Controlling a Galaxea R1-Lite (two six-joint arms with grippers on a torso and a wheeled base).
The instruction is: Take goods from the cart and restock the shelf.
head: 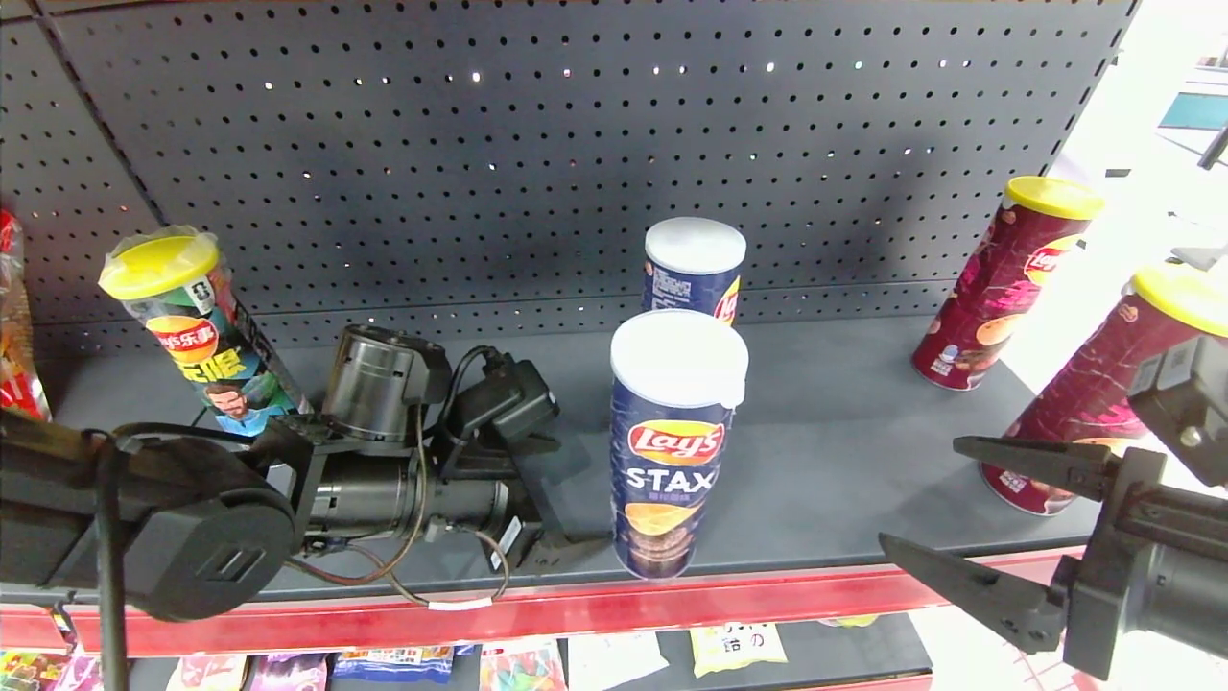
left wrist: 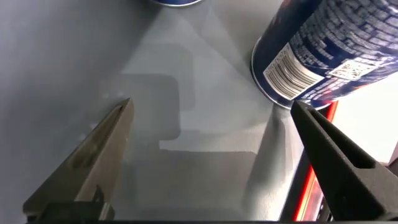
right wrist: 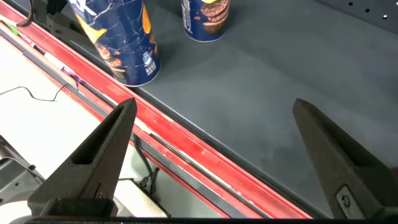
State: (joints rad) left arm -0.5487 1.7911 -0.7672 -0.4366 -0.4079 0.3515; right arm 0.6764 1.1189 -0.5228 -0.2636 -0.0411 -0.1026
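Left claw point(left wrist: 211, 104) is wide open, holding nothing, just beside the front blue can point(head: 672, 451) on the shelf point(head: 844, 461). Right claw point(head: 921, 492) is wide open and empty too. I think the can is placed; next, back out without bumping it.

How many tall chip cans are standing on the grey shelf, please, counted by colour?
Dark blue cylindrical chip cans with white lids: 2
Dark red cylindrical chip cans with yellow lids: 2
Green cylindrical chip can with a yellow lid: 1
Total: 5
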